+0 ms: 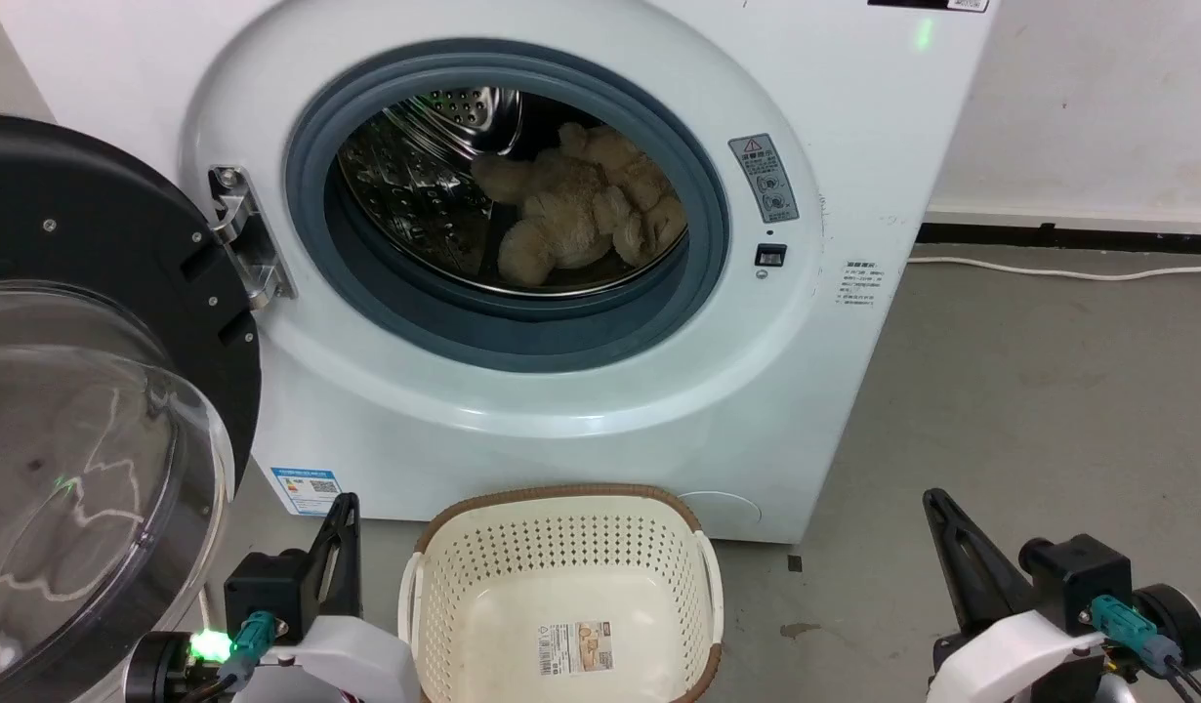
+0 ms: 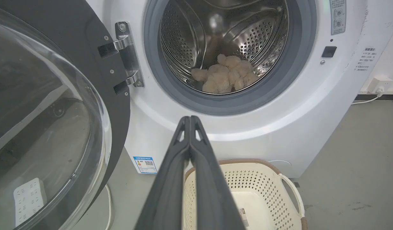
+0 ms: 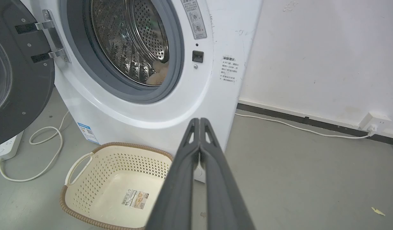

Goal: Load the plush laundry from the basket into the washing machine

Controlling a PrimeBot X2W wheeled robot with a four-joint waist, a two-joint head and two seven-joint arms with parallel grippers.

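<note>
You see the teddy bear (image 1: 581,210) lying inside the drum (image 1: 415,186) of the washing machine (image 1: 854,146); its door (image 1: 93,215) stands open at left. The basket (image 1: 561,547) sits on the floor (image 1: 1030,391) just in front, label sticker (image 1: 573,647) showing. L gripper (image 2: 190,118) and R gripper (image 3: 199,119): fingers pressed together, gripping nothing, both apart from the basket.

The grey floor (image 1: 1030,410) carries the white washing machine (image 1: 835,195) at the far side, the cream basket (image 1: 561,547) standing near, just before its front, a white cable (image 1: 1069,268) trailing along the wall's foot at right, and a white power strip (image 3: 4,148) with a looped cord (image 3: 46,153) at left.
</note>
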